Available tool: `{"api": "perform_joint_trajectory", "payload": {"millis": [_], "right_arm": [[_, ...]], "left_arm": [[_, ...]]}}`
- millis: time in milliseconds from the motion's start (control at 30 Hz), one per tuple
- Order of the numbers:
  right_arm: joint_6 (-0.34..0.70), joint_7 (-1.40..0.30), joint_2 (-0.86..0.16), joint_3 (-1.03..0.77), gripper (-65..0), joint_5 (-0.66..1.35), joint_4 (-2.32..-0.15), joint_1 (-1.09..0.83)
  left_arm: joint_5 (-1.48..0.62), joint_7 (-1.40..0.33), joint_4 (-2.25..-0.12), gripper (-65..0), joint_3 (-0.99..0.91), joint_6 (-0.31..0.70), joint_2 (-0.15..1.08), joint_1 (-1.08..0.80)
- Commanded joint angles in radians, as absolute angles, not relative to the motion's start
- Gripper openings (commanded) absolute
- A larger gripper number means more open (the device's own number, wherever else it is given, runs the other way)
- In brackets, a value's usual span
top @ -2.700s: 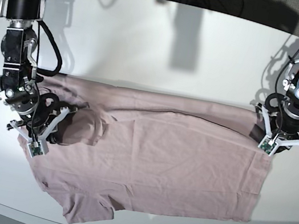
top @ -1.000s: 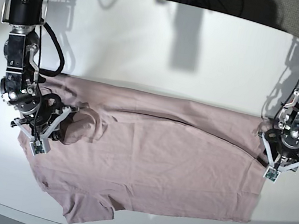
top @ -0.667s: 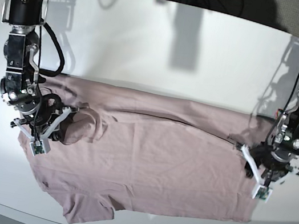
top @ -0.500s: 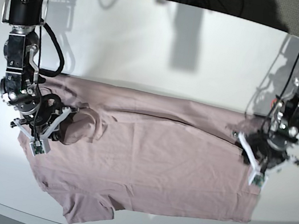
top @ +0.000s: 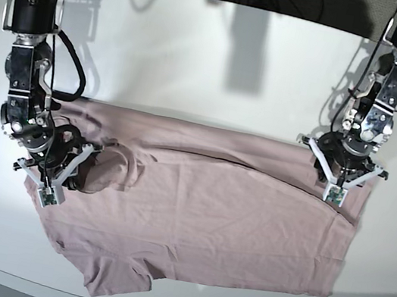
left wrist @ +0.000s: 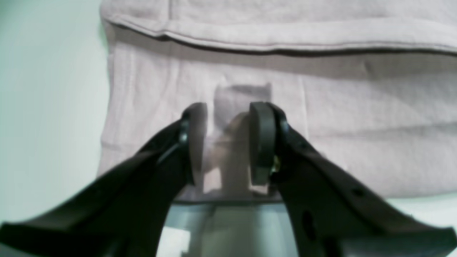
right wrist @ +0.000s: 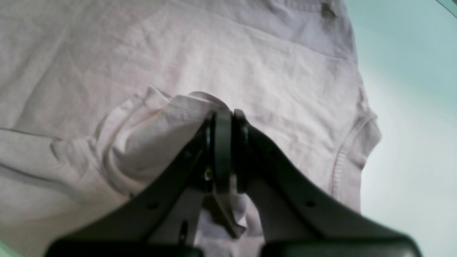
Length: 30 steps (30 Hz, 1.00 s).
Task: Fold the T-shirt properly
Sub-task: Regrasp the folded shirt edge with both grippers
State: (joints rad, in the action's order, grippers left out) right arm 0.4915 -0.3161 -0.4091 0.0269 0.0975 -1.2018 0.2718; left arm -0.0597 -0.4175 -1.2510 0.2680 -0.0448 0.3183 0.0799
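While the plain dusty mauve-pink T-shirt of thin soft fabric point(top: 201, 218) is spread sideways across the white table point(top: 198, 64), a bunched hump of cloth is raised near its collar end, where the right gripper point(right wrist: 224, 142) is closed tight on a pinched fold — the jaws are seen pressed together with fabric trapped between them; the ribbed neck edge is visible just beyond that fold in the right wrist view. At the opposite end of the T-shirt, by the hem, the left gripper point(left wrist: 228, 142) is held over the cloth with its jaws parted partway; whether a thin tuck of fabric is caught between them cannot be told, since only blurred pink cloth is seen in the gap. A folded-over band is seen along the far edge of the T-shirt.

The garment is judged light, limp and easily stretched; it is likely to sag, drag and wrinkle if lifted from one point only. A hold is best taken at matching corners — shoulder seam and hem — where the doubled, stitched edges are firmer and less prone to slip.
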Motion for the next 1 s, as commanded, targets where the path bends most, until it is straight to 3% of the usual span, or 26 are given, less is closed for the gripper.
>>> {"api": "perform_joint_trajectory", "payload": {"millis": [0, 267, 600, 833, 867, 967], "right_arm": [[0.488, -0.282, -0.423, 0.02, -65.0, 0.087, -1.207, 0.299], [0.542, -0.223, -0.419, 0.02, -65.0, 0.029, -1.091, 0.351], [0.561, -0.222, -0.315, 0.02, -65.0, -0.027, -0.935, 0.512], [0.561, -0.187, -0.302, 0.02, -65.0, -0.058, -0.918, 0.519], [0.561, -0.184, -0.302, 0.02, -63.8, -0.059, -0.918, 0.519], [0.554, -0.098, -0.302, 0.02, -45.5, -0.11, -0.918, 0.519]], "left_arm": [[-0.049, -0.498, -1.243, -44.2, 0.262, -0.052, 0.333, 0.07], [-0.049, -0.5, -1.243, -44.2, 0.262, -0.052, 0.332, 0.068], [-0.049, -0.5, -1.243, -44.2, 0.262, -0.052, 0.333, 0.068], [-0.049, -0.501, -1.243, -44.2, 0.262, -0.051, 0.333, 0.068], [-0.049, -0.501, -1.243, -44.2, 0.262, -0.051, 0.333, 0.068], [-0.048, -0.501, -1.243, -44.2, 0.262, -0.051, 0.333, 0.068]]}}
